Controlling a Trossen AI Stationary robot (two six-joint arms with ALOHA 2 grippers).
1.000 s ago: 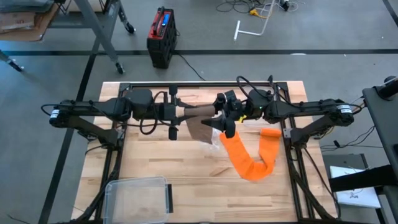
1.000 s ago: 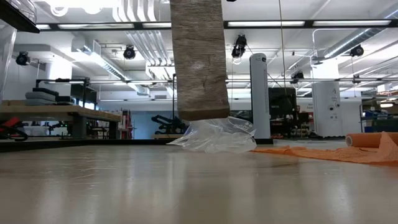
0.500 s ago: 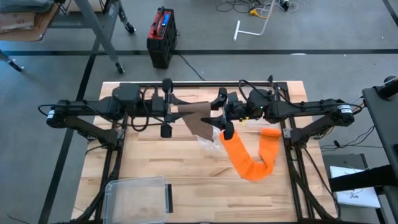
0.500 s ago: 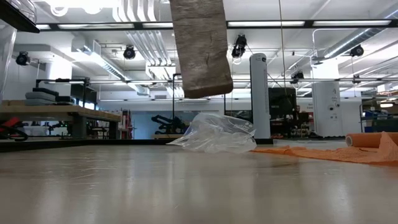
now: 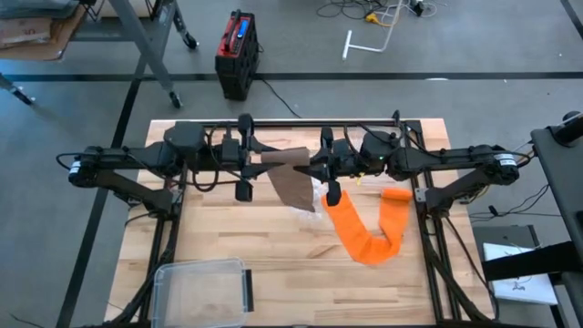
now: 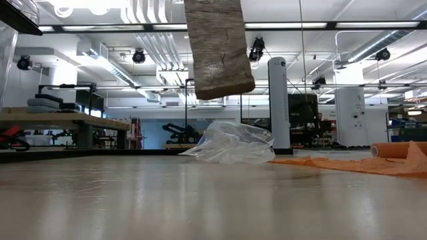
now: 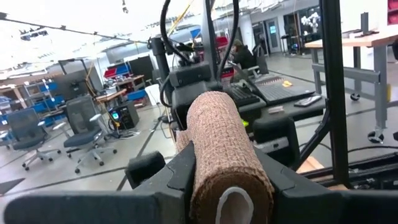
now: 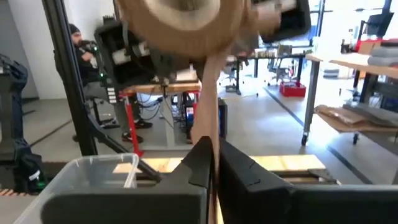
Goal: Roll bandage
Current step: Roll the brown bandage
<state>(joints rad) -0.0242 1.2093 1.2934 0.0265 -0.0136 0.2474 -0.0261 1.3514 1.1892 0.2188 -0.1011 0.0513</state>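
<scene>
Two grippers share one tan bandage above the table.
Left gripper (image 5: 258, 164) clamps the bandage roll (image 7: 219, 149); right gripper (image 5: 314, 169), at three o'clock, pinches its hanging tail (image 5: 293, 187).

place: lab/workshop | workbenches (image 6: 53, 123), office chairs (image 7: 84, 124), exposed ceiling ducts (image 6: 157, 47)

Left gripper (image 5: 258, 168) and right gripper (image 5: 312, 169) face each other above table (image 5: 228, 232) middle, bandage (image 5: 290, 178) between them. Plastic bag (image 6: 230, 143) below. Second bandage (image 5: 364, 228) right. Open container (image 5: 202, 290) at front-left edge.
</scene>
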